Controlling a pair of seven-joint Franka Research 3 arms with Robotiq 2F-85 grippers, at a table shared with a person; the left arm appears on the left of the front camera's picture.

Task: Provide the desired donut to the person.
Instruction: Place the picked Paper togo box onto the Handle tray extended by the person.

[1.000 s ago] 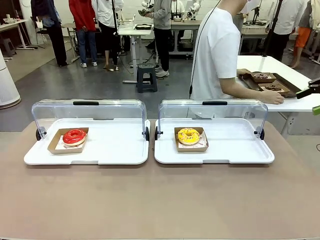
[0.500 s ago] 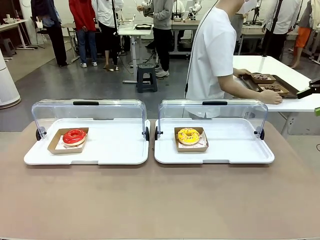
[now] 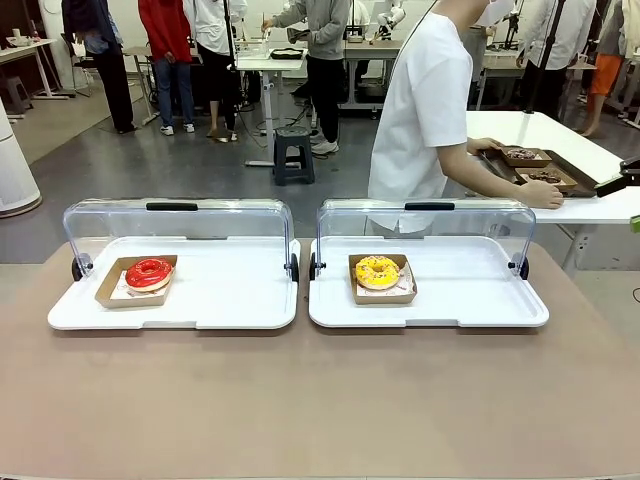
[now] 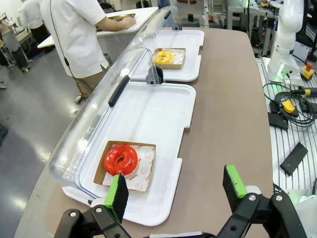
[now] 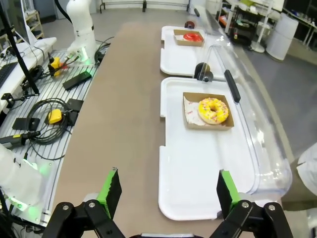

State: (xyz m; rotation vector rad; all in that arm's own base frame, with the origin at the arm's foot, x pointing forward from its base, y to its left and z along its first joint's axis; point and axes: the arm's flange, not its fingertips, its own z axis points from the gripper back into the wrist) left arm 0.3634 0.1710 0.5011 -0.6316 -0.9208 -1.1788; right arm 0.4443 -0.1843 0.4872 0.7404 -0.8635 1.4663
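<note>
red donut (image 3: 149,272) on left tray (image 3: 220,300), yellow donut (image 3: 377,271) on right tray (image 3: 470,295), person (image 3: 425,110) turned away, left gripper (image 4: 174,191) and right gripper (image 5: 166,192) both spread apart, empty

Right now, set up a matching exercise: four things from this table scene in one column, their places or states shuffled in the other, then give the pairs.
Things:
1. red-glazed donut in a cardboard tray
2. yellow-glazed sprinkled donut in a cardboard tray
3. person in a white short-sleeved shirt
4. left gripper with green pads

Places or states:
A. turned toward a side table, hand on a dark tray of donuts
B. on the white serving tray at the robot's right
C. open, holding nothing
D. on the white serving tray at the robot's left

Pairs: 1-D, 2-B, 3-A, 4-C
</note>
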